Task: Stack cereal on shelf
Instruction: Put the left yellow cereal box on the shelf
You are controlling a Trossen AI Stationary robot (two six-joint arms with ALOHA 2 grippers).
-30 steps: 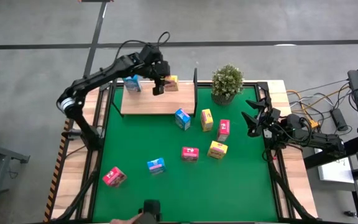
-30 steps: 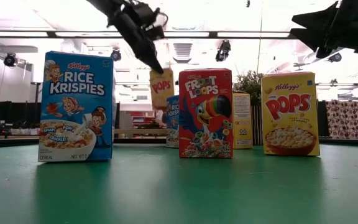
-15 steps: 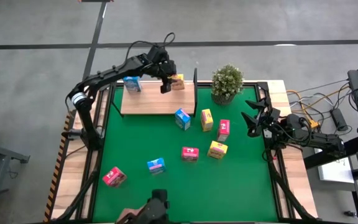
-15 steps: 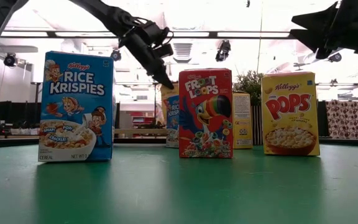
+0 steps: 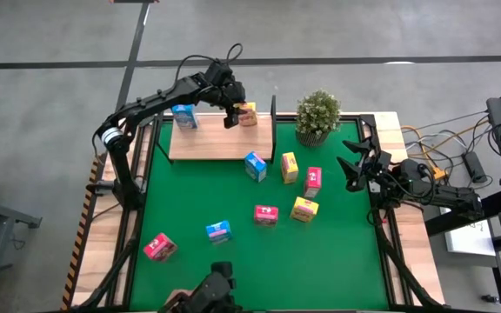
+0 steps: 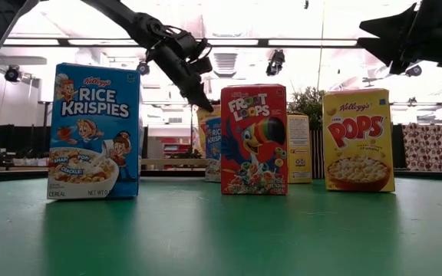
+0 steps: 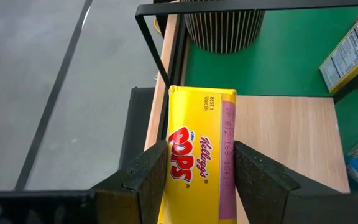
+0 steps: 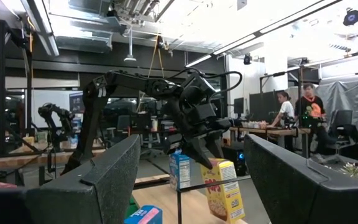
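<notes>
My left gripper [image 7: 194, 180] grasps a yellow Pops box [image 5: 248, 114] between its fingers [image 7: 146, 177], over the shelf [image 5: 220, 143] near its right end frame; I cannot tell whether the box rests on the plank. A blue box [image 5: 184, 116] stands on the shelf near its left end. That makes two boxes at the shelf. On the green mat [image 5: 259, 252] I count seven more: two blue, three pink-red, two yellow. They are spread from beside the shelf's front right corner down to the mat's near left corner. A potted plant [image 5: 317, 116] stands at the mat's far right corner. My right gripper [image 5: 353, 163] hangs released, its fingers wide apart, over the mat's right edge.
</notes>
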